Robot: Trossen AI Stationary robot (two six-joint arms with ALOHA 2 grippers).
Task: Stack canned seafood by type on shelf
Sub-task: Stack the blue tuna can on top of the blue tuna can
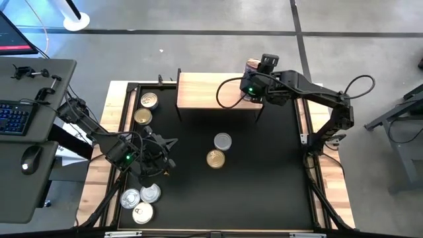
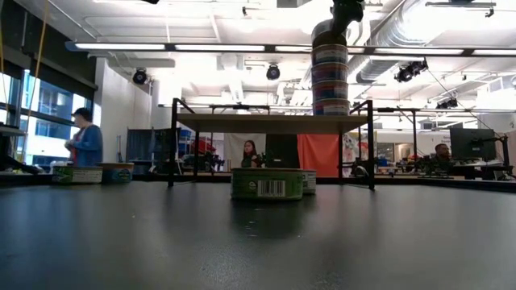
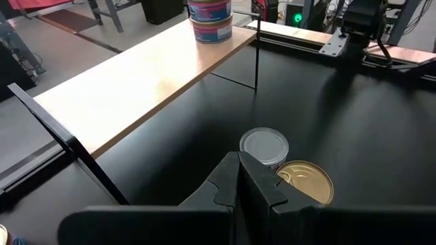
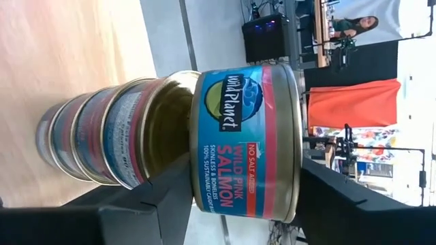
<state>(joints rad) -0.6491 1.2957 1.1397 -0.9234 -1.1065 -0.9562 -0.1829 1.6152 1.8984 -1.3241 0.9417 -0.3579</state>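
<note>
Salmon tin (image 4: 245, 139) sits gripped in our right claw (image 4: 238, 197), directly above the stack of tins (image 2: 330, 76) at the shelf's (image 1: 201, 91) right end. Our left claw (image 3: 242, 180) waits closed over the surface (image 1: 264, 192), nearer the loose tins (image 1: 219, 151).

In the high view the right pincer (image 1: 253, 68) and its wrist cover the stack of tins (image 1: 252, 65) at the shelf's (image 1: 205, 89) 3 o'clock end, so neither the stack's count nor the pincer's grip can be read there. In the low view the stack (image 2: 330, 76) runs up to the picture's top edge, where the arm hides its upper tins, and a second tin (image 2: 308, 182) sits mostly hidden behind the front tin (image 2: 267, 183). In the left wrist view the stack (image 3: 210, 19) is cut off at the top edge, and the left pincer (image 3: 240, 178) hides part of the gold-topped tin (image 3: 306, 182).
</note>
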